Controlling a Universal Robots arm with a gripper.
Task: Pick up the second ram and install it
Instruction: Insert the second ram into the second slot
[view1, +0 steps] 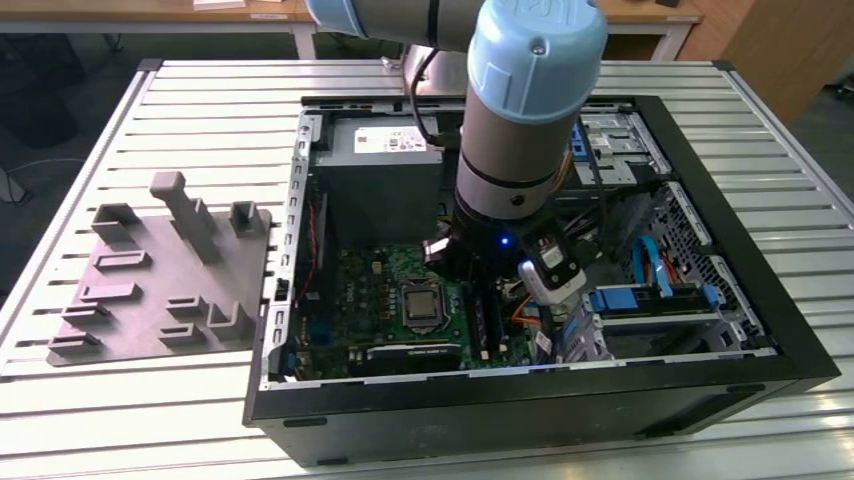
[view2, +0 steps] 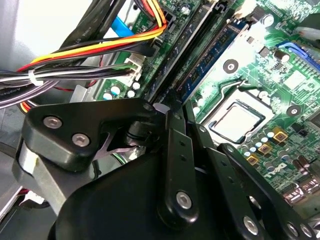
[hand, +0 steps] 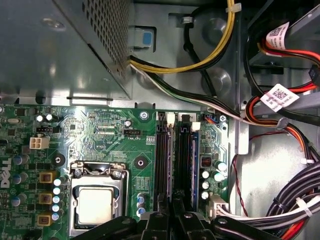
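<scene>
The arm's wrist (view1: 514, 190) reaches down into the open computer case (view1: 747, 380), over the memory slots beside the processor socket (view1: 422, 305). In both wrist views my gripper (hand: 172, 212) (view2: 177, 112) sits over the middle of those slots, fingers drawn close together. Between them a long dark strip, the second ram (hand: 182, 165) (view2: 200, 55), stands edge-on along a slot. A near-identical dark slot (hand: 162, 160) runs parallel beside it, toward the socket (hand: 97, 202). How deep the stick sits is hidden.
Bundled cables (hand: 295, 200) and yellow and orange wires (view2: 100, 47) crowd the slots' outer side. The power supply box (view1: 380, 165) fills the case's back. A grey slotted holder block (view1: 160, 280) lies on the slatted table (view1: 80, 160) at the exterior view's left.
</scene>
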